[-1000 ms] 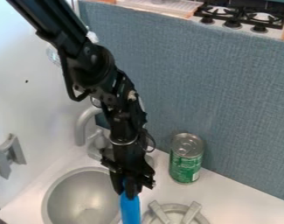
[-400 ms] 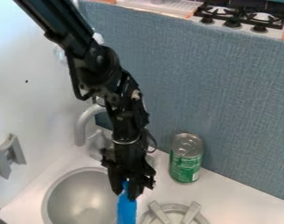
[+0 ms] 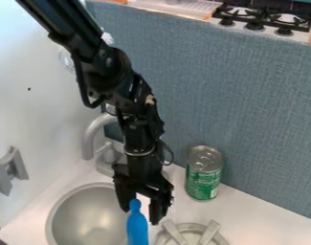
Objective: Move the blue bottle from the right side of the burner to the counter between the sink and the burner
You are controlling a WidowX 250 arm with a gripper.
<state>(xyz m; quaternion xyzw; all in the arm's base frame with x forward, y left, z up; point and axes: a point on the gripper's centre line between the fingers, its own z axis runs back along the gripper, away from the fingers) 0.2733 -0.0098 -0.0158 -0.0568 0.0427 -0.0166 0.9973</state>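
Black claw (image 3: 139,216) has opened around the blue object (image 3: 137,229).

The white counter (image 3: 266,216) carries a round, grey metal sink (image 3: 87,215), set into its surface. A grey tap (image 3: 90,139) rises behind the sink. To the right of the sink sits a grey burner (image 3: 210,232) with raised bars, its near part cut off. A green can (image 3: 204,176) stands upright, farther back and right of the sink.
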